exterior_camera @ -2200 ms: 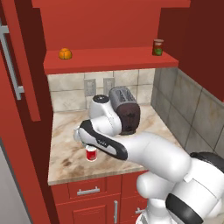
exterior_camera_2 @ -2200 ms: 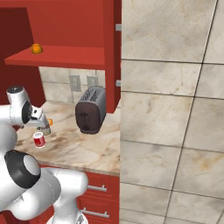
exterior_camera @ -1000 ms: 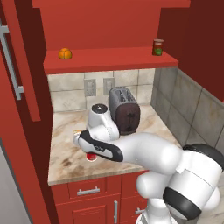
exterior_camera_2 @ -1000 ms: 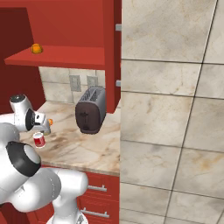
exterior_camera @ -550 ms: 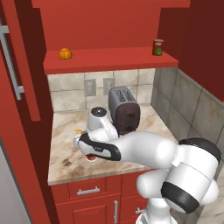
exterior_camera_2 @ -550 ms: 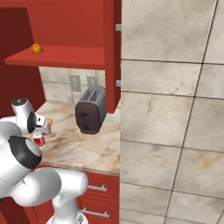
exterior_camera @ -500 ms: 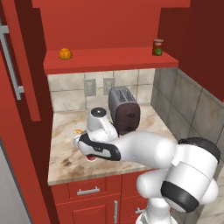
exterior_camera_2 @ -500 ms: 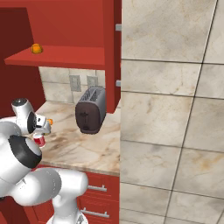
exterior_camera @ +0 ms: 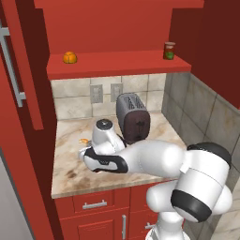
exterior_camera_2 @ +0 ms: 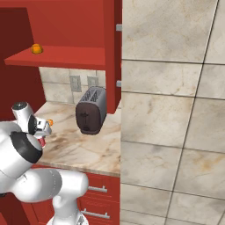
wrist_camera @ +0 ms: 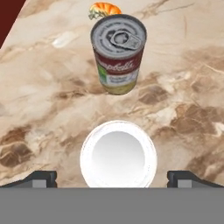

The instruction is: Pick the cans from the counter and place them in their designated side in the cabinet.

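From above, the red can shows as a round white top on the counter. My gripper is open, with one dark fingertip on each side of that top and clear gaps between. Just beyond stands the silver-grey can with a red, white and green label, upright. In the right base view a sliver of the red can peeks out under my hand. The cabinet's red shelf and its open door rise above the counter.
A small orange item lies behind the silver-grey can. A dark toaster stands at the back of the counter. On the shelf sit an orange fruit at left and a lidded glass jar at right. The tiled wall closes the right side.
My hand has come down over the red can, which it now covers in the left base view. The jaws have stayed wide. Nothing else has moved.
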Tool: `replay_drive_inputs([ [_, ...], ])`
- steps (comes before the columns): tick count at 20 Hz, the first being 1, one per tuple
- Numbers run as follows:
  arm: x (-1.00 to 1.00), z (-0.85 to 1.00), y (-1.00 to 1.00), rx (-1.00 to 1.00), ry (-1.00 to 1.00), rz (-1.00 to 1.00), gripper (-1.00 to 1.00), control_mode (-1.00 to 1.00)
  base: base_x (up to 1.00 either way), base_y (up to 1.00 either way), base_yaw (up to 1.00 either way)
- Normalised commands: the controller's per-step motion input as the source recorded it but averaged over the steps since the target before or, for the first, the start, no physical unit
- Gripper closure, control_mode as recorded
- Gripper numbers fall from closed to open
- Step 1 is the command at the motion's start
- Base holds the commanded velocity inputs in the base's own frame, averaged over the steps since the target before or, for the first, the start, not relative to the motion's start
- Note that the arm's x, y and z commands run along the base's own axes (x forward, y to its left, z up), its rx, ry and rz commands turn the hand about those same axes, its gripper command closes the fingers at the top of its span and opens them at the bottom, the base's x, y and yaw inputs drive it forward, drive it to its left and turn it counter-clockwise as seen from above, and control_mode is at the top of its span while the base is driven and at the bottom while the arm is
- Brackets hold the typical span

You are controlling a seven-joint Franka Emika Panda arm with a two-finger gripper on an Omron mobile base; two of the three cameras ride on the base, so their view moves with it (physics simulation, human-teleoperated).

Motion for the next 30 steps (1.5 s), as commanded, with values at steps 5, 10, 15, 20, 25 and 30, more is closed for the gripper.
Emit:
replay_drive_inputs([
  [5,0.0,-0.11,0.0,-0.02,-0.03,0.0,-1.0,-1.0,0.0,0.0,0.0],
  [10,0.01,-0.1,0.0,-0.01,-0.03,0.0,-1.0,-1.0,0.0,0.0,0.0],
  [15,0.1,-0.02,0.0,0.0,-0.06,0.0,-1.0,-1.0,0.0,0.0,0.0],
  [20,0.14,-0.06,0.0,0.0,-0.05,0.0,1.0,-1.0,0.0,0.0,0.0],
  [25,0.02,-0.1,0.0,0.0,-0.01,-0.01,1.0,-1.0,0.0,0.0,0.0],
  [30,0.0,-0.12,0.0,0.0,0.1,-0.03,1.0,-1.0,0.0,0.0,0.0],
])
